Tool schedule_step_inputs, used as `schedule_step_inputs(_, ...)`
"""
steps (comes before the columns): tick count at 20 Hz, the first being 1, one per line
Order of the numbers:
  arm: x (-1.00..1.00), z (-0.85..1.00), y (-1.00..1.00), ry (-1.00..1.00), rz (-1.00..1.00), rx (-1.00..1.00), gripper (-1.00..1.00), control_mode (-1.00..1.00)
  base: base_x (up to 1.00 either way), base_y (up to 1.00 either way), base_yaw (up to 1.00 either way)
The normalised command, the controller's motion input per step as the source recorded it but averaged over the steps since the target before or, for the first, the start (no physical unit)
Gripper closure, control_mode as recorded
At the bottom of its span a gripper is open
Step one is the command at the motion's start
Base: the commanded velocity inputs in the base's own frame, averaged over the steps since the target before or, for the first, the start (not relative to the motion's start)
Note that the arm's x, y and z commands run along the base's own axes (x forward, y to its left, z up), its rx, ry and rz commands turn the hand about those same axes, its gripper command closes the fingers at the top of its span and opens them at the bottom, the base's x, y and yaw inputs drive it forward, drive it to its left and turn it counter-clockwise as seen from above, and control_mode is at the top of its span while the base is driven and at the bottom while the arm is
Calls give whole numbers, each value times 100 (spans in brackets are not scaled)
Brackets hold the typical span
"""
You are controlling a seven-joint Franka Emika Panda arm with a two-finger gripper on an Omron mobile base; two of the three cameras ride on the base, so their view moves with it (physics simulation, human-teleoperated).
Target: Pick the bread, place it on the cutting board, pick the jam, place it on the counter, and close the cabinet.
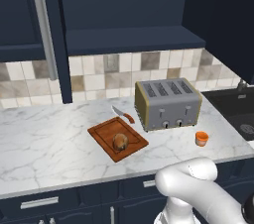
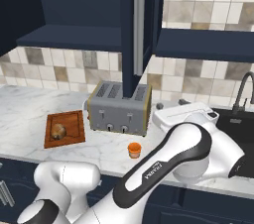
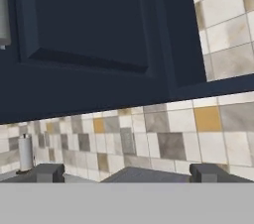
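Observation:
The bread (image 1: 119, 141) (image 2: 58, 131) lies on the cutting board (image 1: 101, 134) (image 2: 72, 120). The jam (image 1: 201, 138) (image 2: 134, 149) stands upright on the counter (image 1: 49, 139) (image 2: 25, 106), in front of the toaster's right end. The cabinet (image 1: 134, 34) (image 2: 74, 34) above is open, with both doors (image 1: 47, 34) (image 2: 136, 34) swung out over the counter. In the hand view my gripper (image 3: 127, 173) is open, nothing between its fingertips (image 3: 49, 172), facing a navy door panel (image 3: 89, 20) and the tiled wall.
A silver toaster (image 1: 167, 103) (image 2: 120, 109) stands behind the jam. A knife (image 1: 124, 114) lies between board and toaster. A dark sink (image 1: 238, 109) with a faucet (image 2: 243, 91) is at the right. A paper towel roll (image 3: 25, 152) stands by the backsplash.

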Motion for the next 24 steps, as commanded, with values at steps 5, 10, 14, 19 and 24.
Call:
schedule_step_inputs(5,0,25,0,-3,0,4,-100,-100,0,0,0)
schedule_step_inputs(10,0,22,0,-1,0,4,-100,-100,0,0,0)
schedule_step_inputs(14,0,14,0,-1,0,2,-100,-100,0,0,0)
schedule_step_inputs(19,0,15,0,-1,0,1,-100,-100,0,0,0)
schedule_step_inputs(24,0,14,0,-1,1,0,-100,-100,0,0,0)
